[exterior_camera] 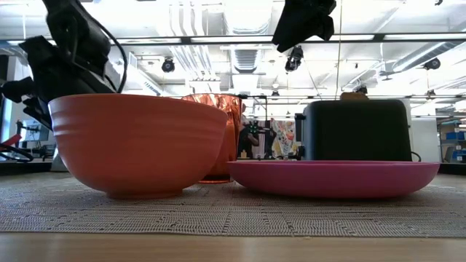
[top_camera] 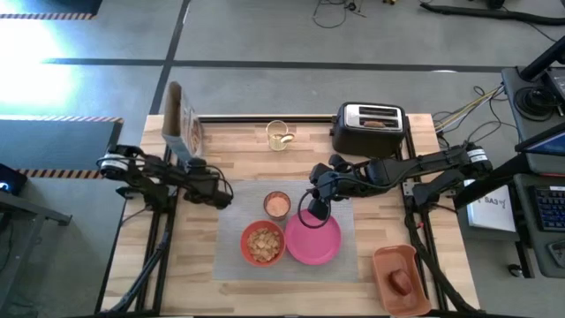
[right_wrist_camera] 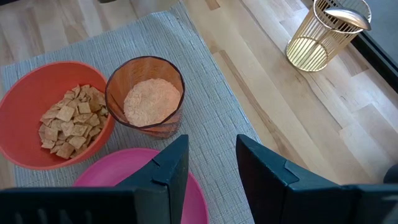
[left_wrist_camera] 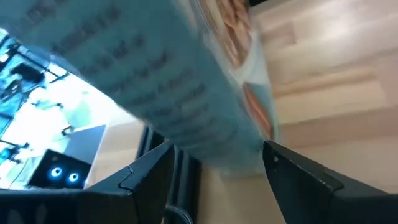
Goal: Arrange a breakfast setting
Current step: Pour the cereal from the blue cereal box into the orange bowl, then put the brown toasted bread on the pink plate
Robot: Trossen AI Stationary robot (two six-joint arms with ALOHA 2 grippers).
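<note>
From above, the grey mat (top_camera: 291, 237) is lying at the middle of the wooden table (top_camera: 221, 155). On it the red-orange bowl (top_camera: 263, 244), filled with cereal squares, is sitting just left of the pink plate (top_camera: 312, 240), and the amber cup (top_camera: 277, 204) is standing just behind them. The right gripper (top_camera: 315, 207) is hovering over the plate's far edge. The left gripper (top_camera: 188, 152) is reaching toward the far left corner, part open beside a cereal box (top_camera: 179, 124). A gold wire holder (top_camera: 279, 135) and the toaster (top_camera: 371, 126), with toast (top_camera: 374, 123) in a slot, are standing along the far edge. The apple (top_camera: 401, 282) is resting in the orange tray (top_camera: 399, 278) at the near right corner.

At table height, the bowl (exterior_camera: 137, 143), cup (exterior_camera: 213, 136) and plate (exterior_camera: 333, 177) are lining up on the mat (exterior_camera: 233, 207).

The left wrist view is showing the box (left_wrist_camera: 180, 81) just beyond the parted fingers (left_wrist_camera: 298, 177).

In the right wrist view, the fingers (right_wrist_camera: 171, 171) are standing spread apart, holding nothing, above the plate (right_wrist_camera: 127, 180); the cup (right_wrist_camera: 147, 96) is holding pale powder.
</note>
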